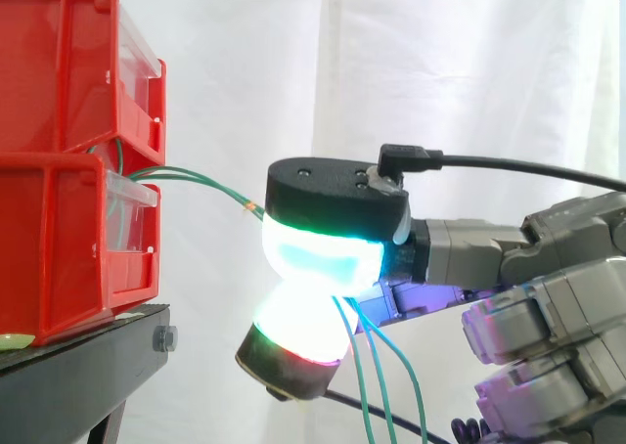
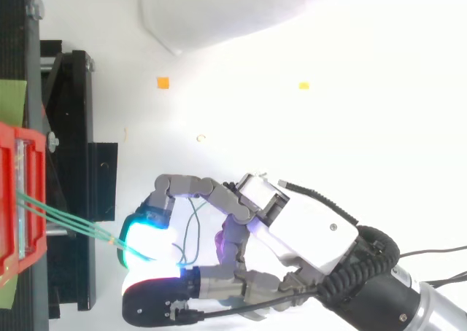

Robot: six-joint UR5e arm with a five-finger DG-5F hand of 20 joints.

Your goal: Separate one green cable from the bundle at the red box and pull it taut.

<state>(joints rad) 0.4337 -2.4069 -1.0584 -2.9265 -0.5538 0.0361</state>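
Two stacked red bins [image 1: 68,160] sit on a black stand [image 1: 78,366] at the left. Thin green cables [image 1: 201,180] leave the gap between the bins and run right to my hand [image 1: 323,258]. The hand's glowing pads [image 1: 308,317] are pinched together on the cables, and the loose ends [image 1: 377,385] hang down below the pinch. From above, the cables [image 2: 69,218] stretch from the red bin [image 2: 22,200] to the hand [image 2: 306,232], with a loose loop [image 2: 191,232] behind the glowing pads [image 2: 149,240]. The stretch between bin and hand looks nearly straight.
The white curtain [image 1: 391,63] hangs behind. The black stand's frame [image 2: 73,170] lies under the cables at the left. Small orange [image 2: 162,83] and yellow [image 2: 303,86] markers lie on the white floor.
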